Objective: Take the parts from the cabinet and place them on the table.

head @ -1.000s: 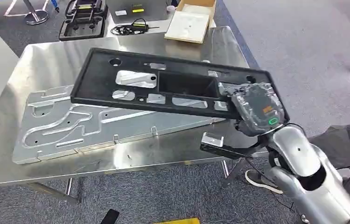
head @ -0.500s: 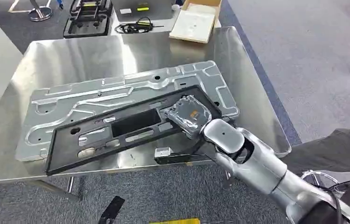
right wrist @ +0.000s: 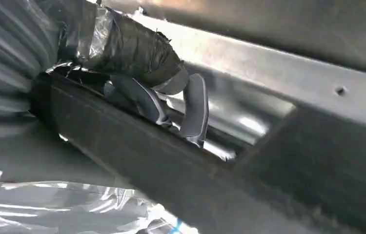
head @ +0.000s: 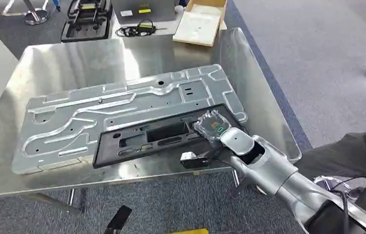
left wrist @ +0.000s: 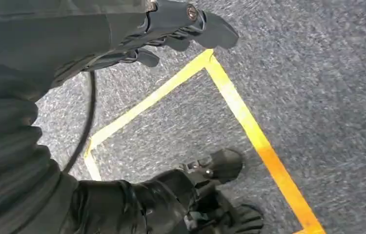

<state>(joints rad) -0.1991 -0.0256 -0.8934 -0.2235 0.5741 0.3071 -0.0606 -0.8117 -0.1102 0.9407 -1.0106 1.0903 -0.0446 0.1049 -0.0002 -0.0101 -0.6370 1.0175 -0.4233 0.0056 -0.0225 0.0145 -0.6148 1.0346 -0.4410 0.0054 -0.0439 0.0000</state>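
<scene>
Black panel (head: 156, 136), silver table (head: 73, 63)

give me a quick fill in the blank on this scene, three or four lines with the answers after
1. The black frame lies partly on top of the silver ____ panel.
2. The ____ hand grips one end of the black frame.
3. Both parts rest on a shiny steel ____.
4. The left hand hangs over grey carpet marked with ____ tape.

Missing words: metal; right; table; yellow
</scene>
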